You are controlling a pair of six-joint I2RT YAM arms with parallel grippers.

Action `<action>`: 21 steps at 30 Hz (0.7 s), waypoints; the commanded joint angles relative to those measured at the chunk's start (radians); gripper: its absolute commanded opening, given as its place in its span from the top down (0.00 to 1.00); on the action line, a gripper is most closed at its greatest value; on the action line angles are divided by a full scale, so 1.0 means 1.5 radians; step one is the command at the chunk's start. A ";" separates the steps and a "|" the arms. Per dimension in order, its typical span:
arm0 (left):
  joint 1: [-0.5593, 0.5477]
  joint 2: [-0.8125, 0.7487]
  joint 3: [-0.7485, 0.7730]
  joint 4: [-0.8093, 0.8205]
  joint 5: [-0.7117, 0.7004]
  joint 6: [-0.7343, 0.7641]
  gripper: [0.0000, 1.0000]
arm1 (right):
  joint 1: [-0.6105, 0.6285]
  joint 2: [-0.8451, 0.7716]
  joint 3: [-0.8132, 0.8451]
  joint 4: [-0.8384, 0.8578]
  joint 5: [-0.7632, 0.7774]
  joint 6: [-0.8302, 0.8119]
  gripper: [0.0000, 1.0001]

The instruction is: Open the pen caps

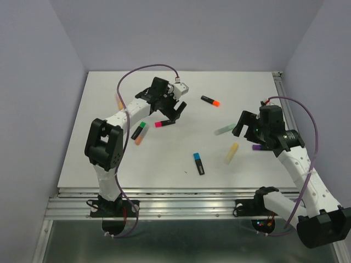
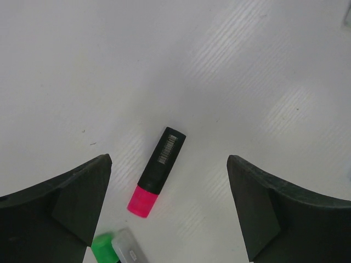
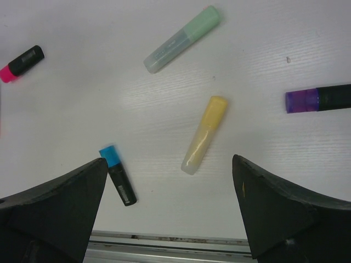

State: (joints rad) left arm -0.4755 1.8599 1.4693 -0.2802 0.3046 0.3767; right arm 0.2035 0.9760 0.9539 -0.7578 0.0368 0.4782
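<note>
In the left wrist view the pink cap (image 2: 142, 201) lies at the 7 o'clock end of its black barrel (image 2: 166, 149). The pen's axis runs 7 to 1 on the surface (image 2: 247, 66). It is beneath the wide, empty left tool (image 2: 169, 164), the nearer one. The right tool (image 3: 170, 160), also wide, hangs well apart.

We view the whole table (image 1: 164, 159) from high behind its near edge. Both wrist views face down, close; they share the pink-capped pen (image 2: 158, 171), at ten o'clock in the right one.

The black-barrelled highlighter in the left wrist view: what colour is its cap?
Bright pink blocky plastic cap, clearest in the left wrist view.
</note>
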 commanded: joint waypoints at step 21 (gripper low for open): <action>0.028 0.097 0.037 -0.043 -0.003 0.125 0.07 | -0.004 -0.025 0.037 -0.009 0.015 -0.019 0.00</action>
State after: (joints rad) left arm -0.4442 1.9972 1.5055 -0.3389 0.2665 0.5449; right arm 0.2035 0.9611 0.9543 -0.7795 0.0418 0.4599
